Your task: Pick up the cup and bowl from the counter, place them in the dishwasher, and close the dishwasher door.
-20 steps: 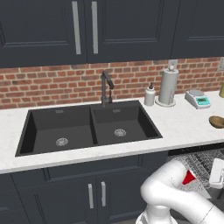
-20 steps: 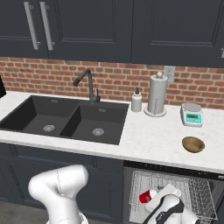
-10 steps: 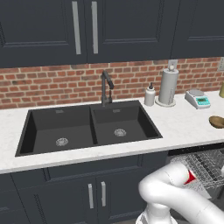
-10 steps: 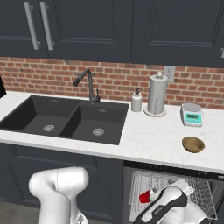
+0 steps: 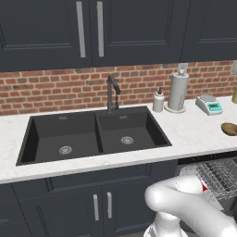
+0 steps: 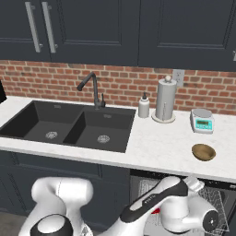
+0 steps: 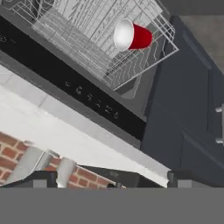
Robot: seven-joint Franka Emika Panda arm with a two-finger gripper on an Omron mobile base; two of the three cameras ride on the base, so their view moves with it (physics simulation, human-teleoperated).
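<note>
The tool is being held wide open with nothing gripped. The cup is lying on its side in the dishwasher rack. The bowl is sitting on the worktop, right of the sink.
</note>
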